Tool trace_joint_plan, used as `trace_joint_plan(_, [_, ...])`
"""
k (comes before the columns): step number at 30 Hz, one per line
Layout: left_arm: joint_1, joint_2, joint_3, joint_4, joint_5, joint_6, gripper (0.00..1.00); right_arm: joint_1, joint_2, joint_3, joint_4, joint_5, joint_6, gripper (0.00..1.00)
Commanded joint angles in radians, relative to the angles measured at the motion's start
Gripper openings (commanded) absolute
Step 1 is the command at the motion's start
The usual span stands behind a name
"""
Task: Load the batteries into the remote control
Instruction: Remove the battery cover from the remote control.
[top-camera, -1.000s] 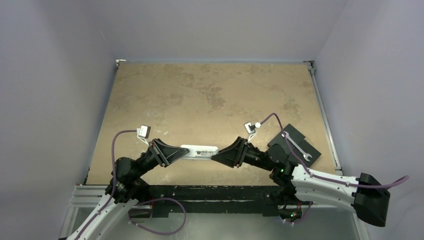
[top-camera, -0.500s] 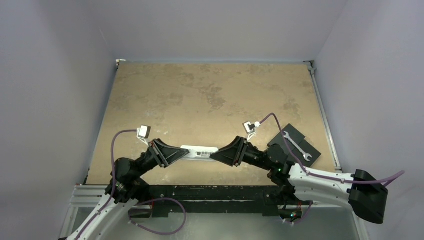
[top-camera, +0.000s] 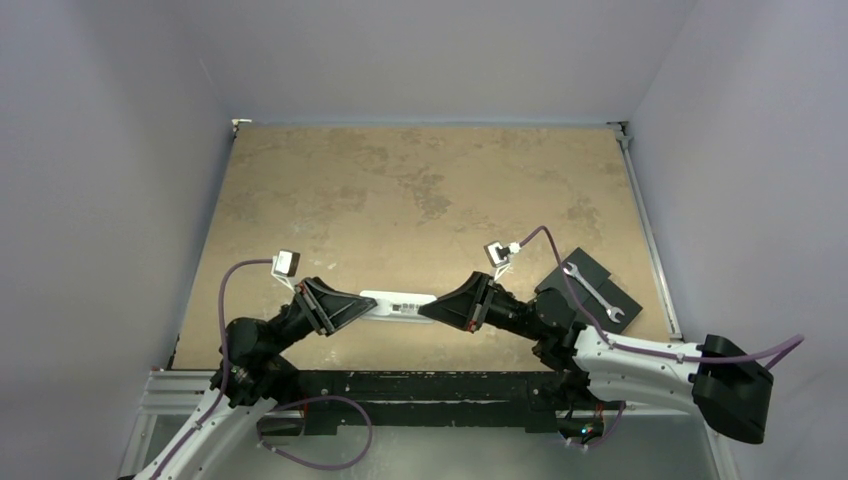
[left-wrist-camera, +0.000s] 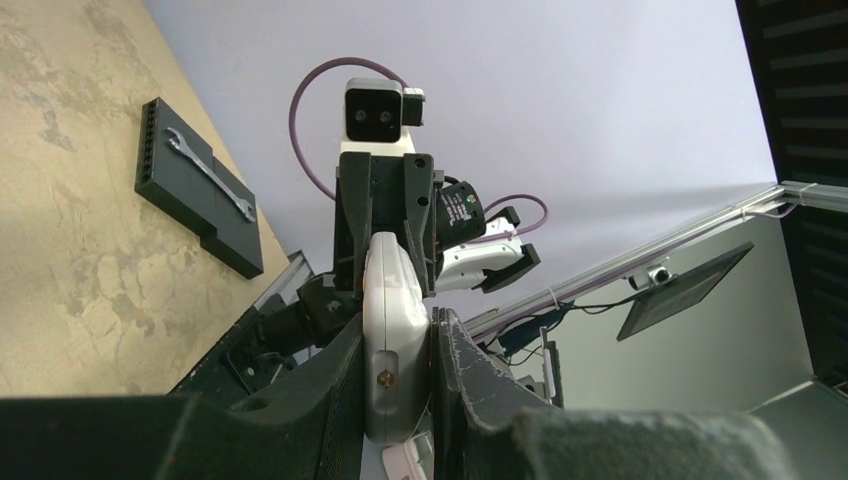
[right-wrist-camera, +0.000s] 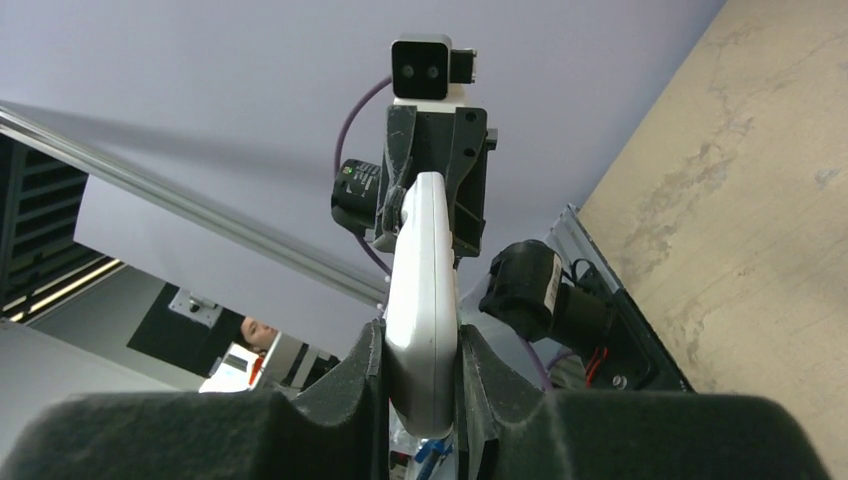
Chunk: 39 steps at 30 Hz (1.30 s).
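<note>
Two grippers held one remote control (top-camera: 400, 303) between them, over the near strip of the table (top-camera: 420, 190): L gripper (top-camera: 370, 304) clamped its left end and R gripper (top-camera: 430, 311) its right end, approx level, w/ a face bearing dark markings turned up to the top cam. Each wrist cam showed the white body edge-on, pinched tight between dark pads (left-wrist-camera: 340, 390), the opposite gripper on the far end. Farther right, a spanner (top-camera: 596, 293) lay on a black block (top-camera: 600, 270), well apart from the remote control.
</note>
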Motion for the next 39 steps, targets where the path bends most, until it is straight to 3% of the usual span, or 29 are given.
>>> trace_joint_plan(1, [0.004,-0.006,-0.012,0.001,0.023,0.010,0.00,0.006,-0.003,0.022,0.038,0.015,-0.001,0.00])
trace_joint_plan(3, [0.004,-0.004,-0.009,-0.013,0.025,0.011,0.00,0.007,-0.014,0.020,0.028,0.021,-0.002,0.00])
trace_joint_plan(10, [0.004,0.000,0.017,-0.083,0.022,0.040,0.33,0.007,-0.070,0.024,-0.052,0.037,-0.030,0.00])
trace_joint_plan(17, [0.004,0.022,0.040,-0.132,0.054,0.092,0.47,0.007,-0.104,0.041,-0.155,0.021,-0.069,0.00])
trace_joint_plan(39, [0.004,0.137,0.094,-0.086,0.248,0.170,0.46,0.007,-0.103,0.076,-0.289,-0.047,-0.121,0.00])
